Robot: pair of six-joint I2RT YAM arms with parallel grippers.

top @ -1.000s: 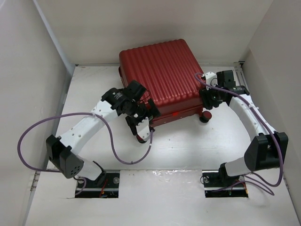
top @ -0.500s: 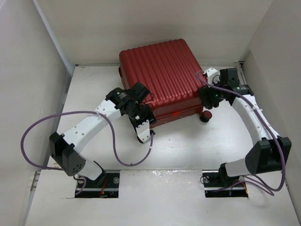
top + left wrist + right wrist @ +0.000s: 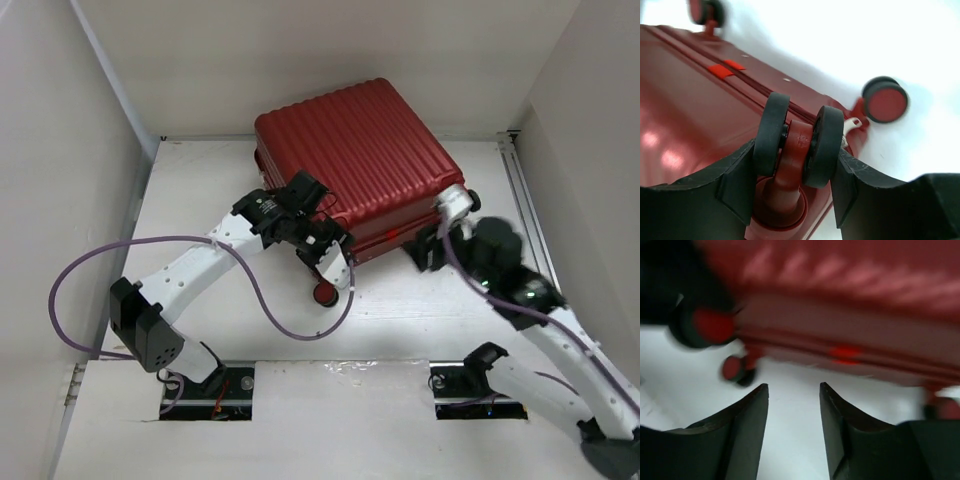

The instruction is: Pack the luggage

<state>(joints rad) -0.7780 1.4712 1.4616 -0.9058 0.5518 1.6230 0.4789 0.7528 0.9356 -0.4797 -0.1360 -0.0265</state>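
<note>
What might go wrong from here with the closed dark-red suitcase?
The left gripper clamps only a twin black caster wheel of the dark-red ribbed hard-shell suitcase; it may swivel or roll, and the grip may slip.
The right gripper is open and holds nothing, so only one arm steadies the suitcase.
The purple cable loops beside the wheel and might snag.

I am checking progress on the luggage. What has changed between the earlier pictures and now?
The left gripper closed on the near-left caster wheel of the suitcase, whose near end swung rightward. The right gripper drew back from the right side, open and empty. The suitcase remains shut, flat on the table.
</note>
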